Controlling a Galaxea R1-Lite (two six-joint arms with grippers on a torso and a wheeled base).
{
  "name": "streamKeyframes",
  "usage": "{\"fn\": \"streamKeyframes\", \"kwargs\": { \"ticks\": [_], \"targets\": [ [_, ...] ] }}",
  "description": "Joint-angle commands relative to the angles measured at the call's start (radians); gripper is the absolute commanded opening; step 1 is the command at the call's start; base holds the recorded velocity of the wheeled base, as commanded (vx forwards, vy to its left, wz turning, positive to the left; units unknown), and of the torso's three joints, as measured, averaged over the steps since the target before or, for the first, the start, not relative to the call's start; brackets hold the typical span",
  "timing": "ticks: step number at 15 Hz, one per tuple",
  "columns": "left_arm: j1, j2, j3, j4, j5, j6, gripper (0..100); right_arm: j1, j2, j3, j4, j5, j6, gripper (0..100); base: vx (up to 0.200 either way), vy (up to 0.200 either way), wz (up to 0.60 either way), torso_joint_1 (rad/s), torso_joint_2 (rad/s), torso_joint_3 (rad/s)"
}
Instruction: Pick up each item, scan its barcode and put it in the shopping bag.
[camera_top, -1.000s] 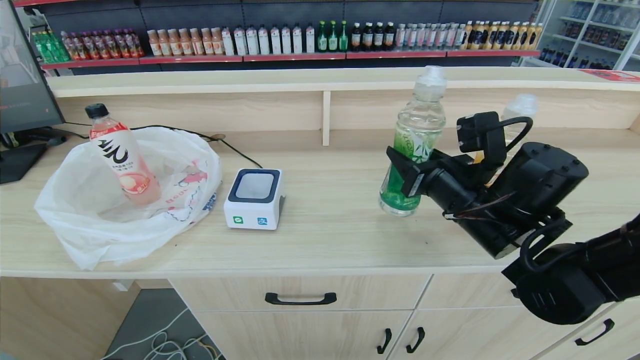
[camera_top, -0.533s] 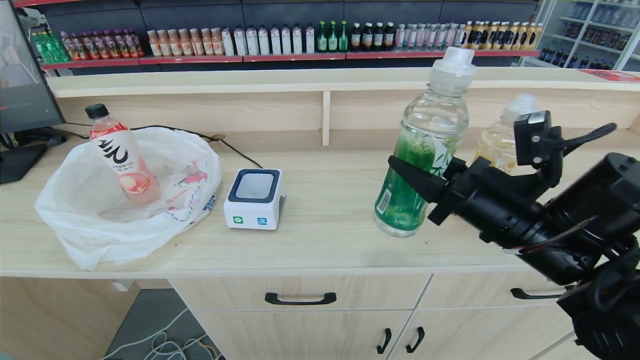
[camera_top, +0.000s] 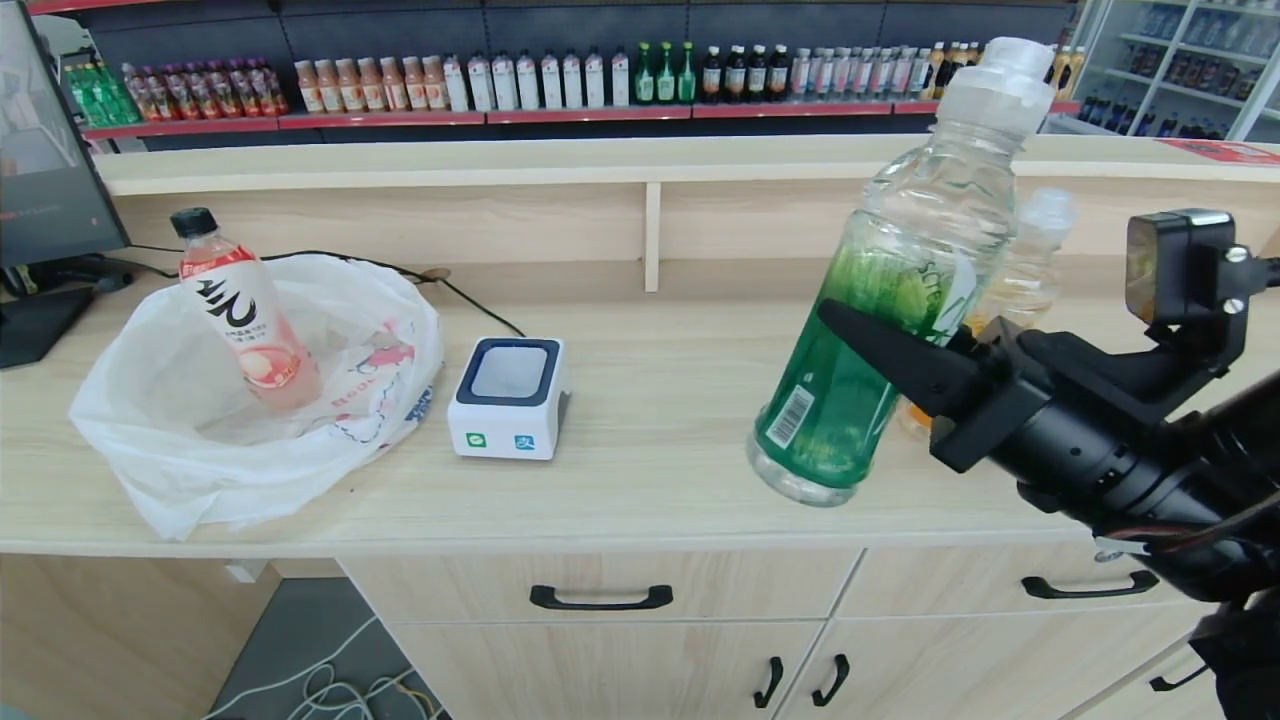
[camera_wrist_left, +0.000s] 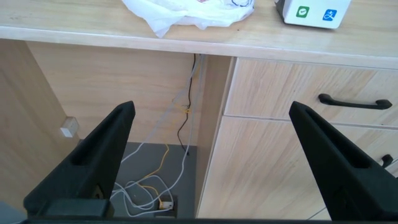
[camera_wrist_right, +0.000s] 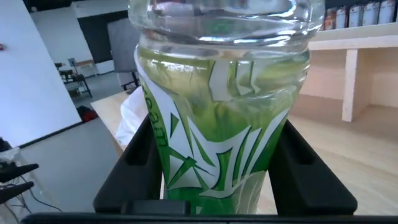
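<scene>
My right gripper (camera_top: 935, 350) is shut on a clear bottle with a green label (camera_top: 880, 330), held tilted above the counter's front right, its barcode facing forward. Up close, the green-label bottle (camera_wrist_right: 221, 124) sits between the two black fingers (camera_wrist_right: 134, 162). The white scanner (camera_top: 508, 396) stands mid-counter, left of the bottle. A white shopping bag (camera_top: 250, 400) lies at the left with a pink-label bottle (camera_top: 248, 310) leaning inside it. My left gripper (camera_wrist_left: 208, 162) hangs open in front of the counter, a little higher than its top, facing the cabinet front; the shopping bag (camera_wrist_left: 186, 12) and scanner (camera_wrist_left: 314, 11) show at the top of its view.
Another clear bottle with yellowish contents (camera_top: 1020, 270) stands behind the held one. A monitor (camera_top: 45, 180) sits at the far left, a cable (camera_top: 470, 300) runs behind the scanner. A raised wooden ledge (camera_top: 600, 160) backs the counter. Drawers with black handles (camera_top: 600, 598) lie below.
My right gripper has lifted the green-label bottle off the counter and brought it up and nearer the camera, tilting it. Bag, scanner and pink bottle have stayed put.
</scene>
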Motion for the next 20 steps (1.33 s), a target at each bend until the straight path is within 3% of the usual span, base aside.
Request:
{"fn": "streamKeyframes", "kwargs": {
  "ticks": [1, 2, 4, 7, 11, 20],
  "targets": [
    [0.0, 0.0, 0.0, 0.001, 0.0, 0.003, 100, 0.052, -0.108, 0.063, -0.001, 0.001, 0.082, 0, 0.0, 0.0, 0.0, 0.0, 0.0, 0.0],
    [0.0, 0.0, 0.0, 0.001, 0.0, 0.007, 100, 0.098, -0.148, 0.109, -0.001, 0.001, 0.137, 0, 0.0, 0.0, 0.0, 0.0, 0.0, 0.0],
    [0.0, 0.0, 0.0, 0.001, 0.0, 0.003, 100, 0.109, -0.164, 0.144, -0.001, 0.001, 0.183, 0, 0.0, 0.0, 0.0, 0.0, 0.0, 0.0],
    [0.0, 0.0, 0.0, 0.002, -0.001, 0.045, 100, 0.109, -0.165, 0.129, -0.001, 0.001, 0.312, 0, 0.0, 0.0, 0.0, 0.0, 0.0, 0.0],
    [0.0, 0.0, 0.0, 0.002, -0.001, 0.034, 100, 0.112, -0.17, 0.075, -0.001, 0.001, 0.488, 0, 0.0, 0.0, 0.0, 0.0, 0.0, 0.0],
    [0.0, 0.0, 0.0, 0.002, 0.0, 0.033, 100, 0.155, -0.173, 0.064, -0.001, 0.001, 0.493, 0, 0.0, 0.0, 0.0, 0.0, 0.0, 0.0]
  ]
}}
